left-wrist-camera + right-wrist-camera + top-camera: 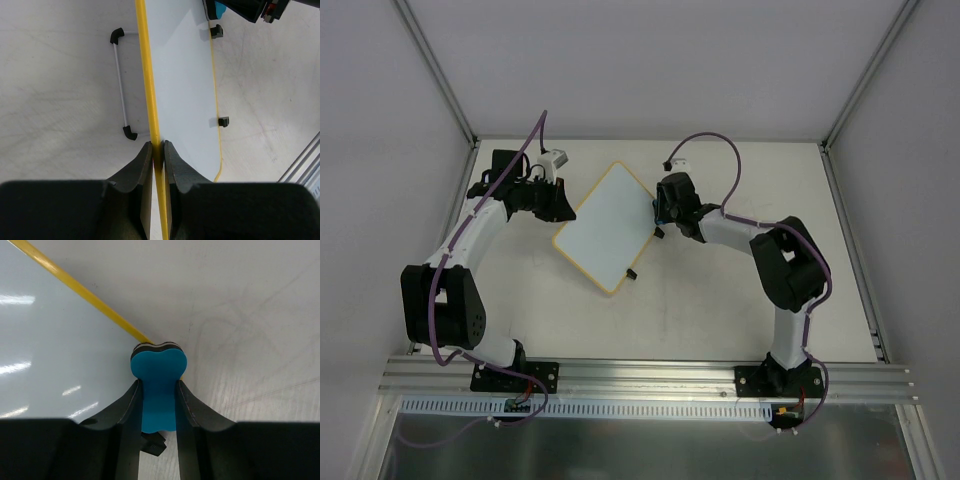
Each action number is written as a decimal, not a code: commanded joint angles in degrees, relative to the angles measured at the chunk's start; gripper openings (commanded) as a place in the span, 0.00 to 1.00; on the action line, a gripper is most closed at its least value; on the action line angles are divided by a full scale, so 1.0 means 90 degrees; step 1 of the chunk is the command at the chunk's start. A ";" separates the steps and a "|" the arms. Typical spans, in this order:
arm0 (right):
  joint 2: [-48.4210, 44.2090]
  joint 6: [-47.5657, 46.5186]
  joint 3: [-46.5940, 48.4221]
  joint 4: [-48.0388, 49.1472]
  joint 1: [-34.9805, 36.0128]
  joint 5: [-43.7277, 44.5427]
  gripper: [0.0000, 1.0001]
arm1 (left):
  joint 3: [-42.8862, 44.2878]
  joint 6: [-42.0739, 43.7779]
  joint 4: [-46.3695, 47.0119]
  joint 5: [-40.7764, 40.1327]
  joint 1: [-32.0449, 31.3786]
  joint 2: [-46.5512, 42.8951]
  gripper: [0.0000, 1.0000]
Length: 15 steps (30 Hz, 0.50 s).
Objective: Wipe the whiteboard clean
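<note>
One small whiteboard (608, 222), white with a thin yellow rim, is lying diagonally at the middle of the table (720, 320), between two arms. It is looking light, stiff and glossy, so it is likely to slide when wiped, and a pinch on the rim is probably suiting it best. The left gripper (157, 148) is pinching that rim tightly. The right gripper (157, 384) is clamping one blue eraser (159, 362) at the opposite rim. Two black tabs (223, 121) are sitting on that far edge. One thin white rod (120, 82) with two black caps is showing just beside the pinched rim. No marks are showing on the board.
</note>
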 commanded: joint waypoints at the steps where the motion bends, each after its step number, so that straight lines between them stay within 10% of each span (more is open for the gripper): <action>1: -0.0092 0.0378 -0.0366 0.0213 0.0061 -0.0576 0.00 | 0.0173 0.0237 -0.0212 -0.0044 -0.0125 -0.0143 0.00; 15: -0.1517 -0.0588 -0.0259 -0.0127 -0.0163 0.0350 0.00 | 0.0251 0.0237 -0.0212 -0.0172 -0.0125 -0.0104 0.00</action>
